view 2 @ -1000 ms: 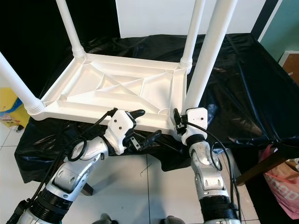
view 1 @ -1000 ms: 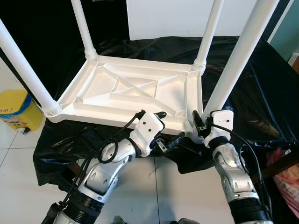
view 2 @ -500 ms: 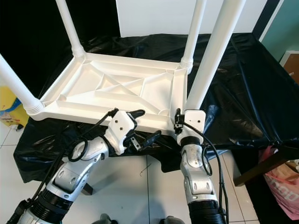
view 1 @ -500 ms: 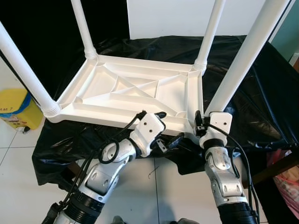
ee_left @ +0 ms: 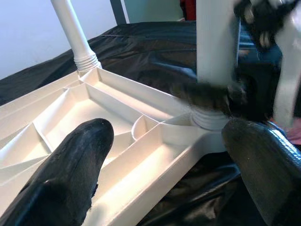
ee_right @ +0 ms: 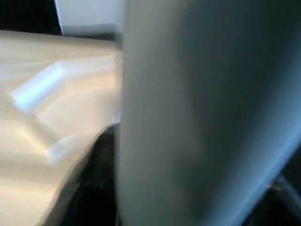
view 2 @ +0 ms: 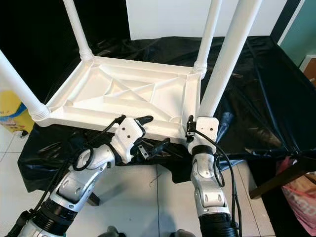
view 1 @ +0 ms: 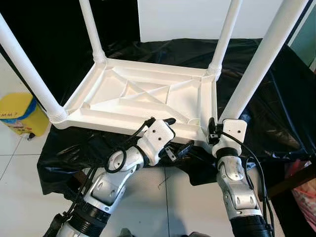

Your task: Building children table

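Note:
A white plastic children's table (view 1: pixel 143 96) lies upside down on a black-covered surface, all of its legs pointing up. My left gripper (view 1: pixel 177 134) is open at the table's near edge, one finger (ee_left: pixel 70 169) above the rim and the other (ee_left: pixel 263 165) below it. My right gripper (view 1: pixel 213 131) is at the foot of the near right leg (view 1: pixel 256 64), shut around it just above the threaded socket (ee_left: pixel 209 117). In the right wrist view that leg (ee_right: pixel 188 113) is pressed close and blurred.
The black sheet (view 1: pixel 276 98) hangs over the support's edges, ending short of the tiled floor. A yellow bin (view 1: pixel 17 116) stands on the floor at the left. A white panel (view 1: pixel 182 19) leans at the back. A pink bag (view 1: pixel 303 190) and a wooden post are at the right.
My right forearm has swung in from the right and now stands straight under the near right leg. The left gripper holds its place. The camera has shifted slightly.

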